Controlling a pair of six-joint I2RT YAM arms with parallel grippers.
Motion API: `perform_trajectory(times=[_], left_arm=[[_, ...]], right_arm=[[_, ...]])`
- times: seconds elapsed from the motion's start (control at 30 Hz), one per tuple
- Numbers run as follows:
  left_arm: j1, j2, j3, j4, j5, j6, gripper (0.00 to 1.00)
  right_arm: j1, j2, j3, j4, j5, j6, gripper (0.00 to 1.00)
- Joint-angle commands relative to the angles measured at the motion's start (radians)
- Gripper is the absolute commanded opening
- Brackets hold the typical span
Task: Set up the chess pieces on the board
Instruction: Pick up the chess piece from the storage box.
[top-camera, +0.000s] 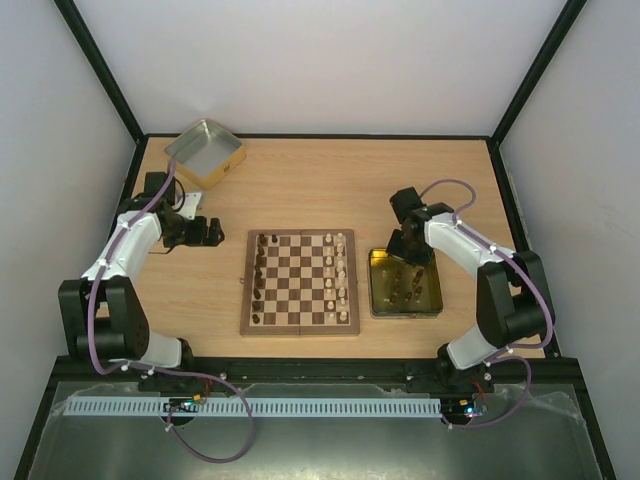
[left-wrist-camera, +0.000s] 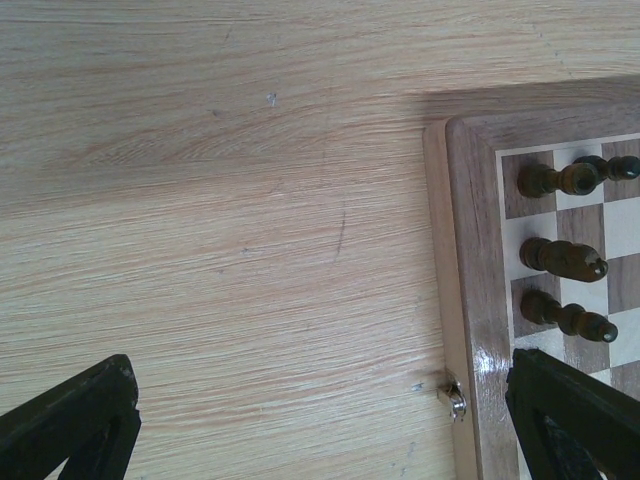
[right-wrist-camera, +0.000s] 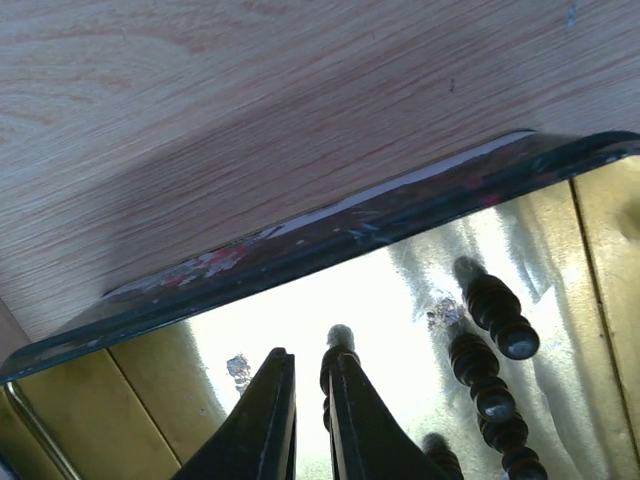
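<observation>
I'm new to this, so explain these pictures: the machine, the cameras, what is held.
A robot's left arm and right arm stand at a wooden table. One picture looks down from above; the others come from wrist cameras. Between the arms lies a chessboard with some chess pieces standing. The left jaws hang open and empty beside it. The right jaws, nearly closed, reach among dark pieces in a gold tin; whether they grip one is unclear. A silver tin sits far left.

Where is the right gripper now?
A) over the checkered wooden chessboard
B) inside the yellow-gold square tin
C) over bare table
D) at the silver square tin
B: the wrist view shows the right gripper low inside the yellow-gold square tin, among dark brown wooden chess pieces.
</observation>
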Motion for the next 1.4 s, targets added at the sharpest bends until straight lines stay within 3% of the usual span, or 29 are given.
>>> perform_trajectory(times=[0.0, 0.2, 0.43, 0.73, 1.17, 1.27, 1.37], left_arm=[[-0.003, 0.01, -0.004, -0.006, 0.02, -0.002, 1.0], [-0.003, -0.002, -0.009, -0.004, 0.02, -0.003, 1.0], [-0.003, -0.008, -0.01, -0.004, 0.015, -0.003, 1.0], [-0.003, -0.022, -0.015, -0.001, 0.006, -0.005, 1.0], [-0.003, -0.019, -0.014, -0.001, 0.011, -0.005, 1.0], [-0.003, -0.021, -0.016, 0.0, 0.011, -0.005, 1.0], [-0.003, -0.021, -0.016, 0.0, 0.013, -0.006, 1.0]], right_arm=[[-0.003, -0.015, 0.01, -0.076, 0.04, -0.021, 0.11], [-0.003, -0.027, -0.044, -0.06, -0.012, -0.026, 0.2], [-0.003, -0.011, -0.086, -0.019, -0.064, -0.042, 0.23], [-0.001, 0.012, -0.073, -0.009, -0.081, -0.055, 0.09], [0.024, 0.059, -0.073, 0.008, -0.088, -0.056, 0.15], [0.035, 0.051, -0.061, 0.0, -0.072, -0.047, 0.03], [0.056, 0.041, -0.021, -0.044, -0.037, -0.048, 0.02]])
